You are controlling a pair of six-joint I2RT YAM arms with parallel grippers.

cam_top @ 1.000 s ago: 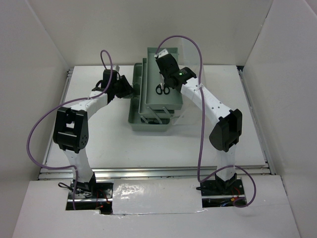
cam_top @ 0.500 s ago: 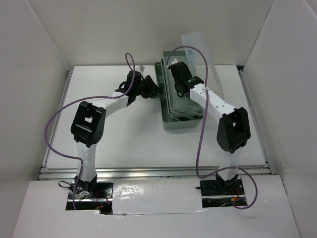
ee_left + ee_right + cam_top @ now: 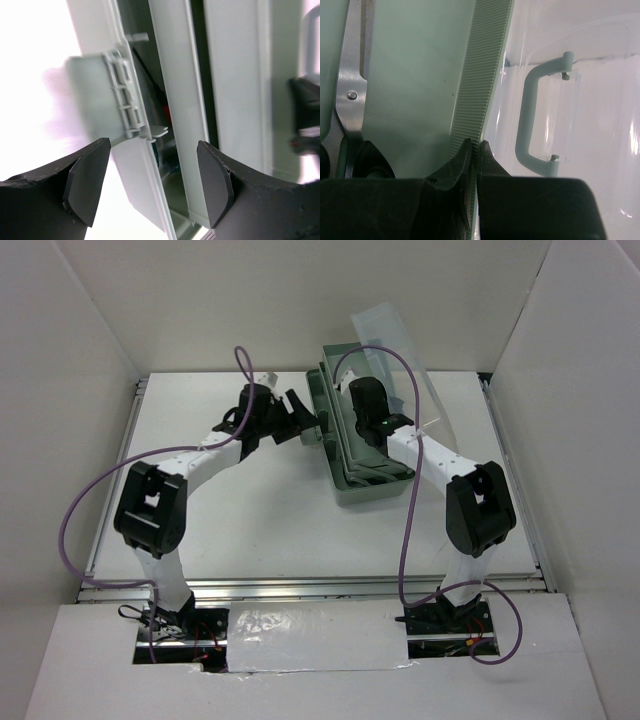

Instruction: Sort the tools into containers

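The sage-green toolbox (image 3: 372, 488) stands at the table's middle, its trays folded nearly together. My right gripper (image 3: 362, 405) is shut on the ribbed rim of a tray (image 3: 480, 75), its jaws (image 3: 475, 147) pinching that edge. The black-handled scissors (image 3: 351, 80) lie in that tray, left of the rim. My left gripper (image 3: 300, 412) is open and empty at the toolbox's left side. In the left wrist view its jaws (image 3: 152, 182) straddle a tray wall (image 3: 135, 170). Red and dark tool parts (image 3: 167, 112) show deep in the gap. Other tools are hidden.
The toolbox's clear lid (image 3: 400, 350) is raised behind and right of it. Its green handle (image 3: 540, 115) shows beside my right jaws. White walls enclose the table on three sides. A latch flap (image 3: 122, 95) sticks out at the toolbox's left side.
The spread trays have folded together and the toolbox sits further right. The clear lid has risen. My left gripper moved right to the toolbox's side, then back a little.
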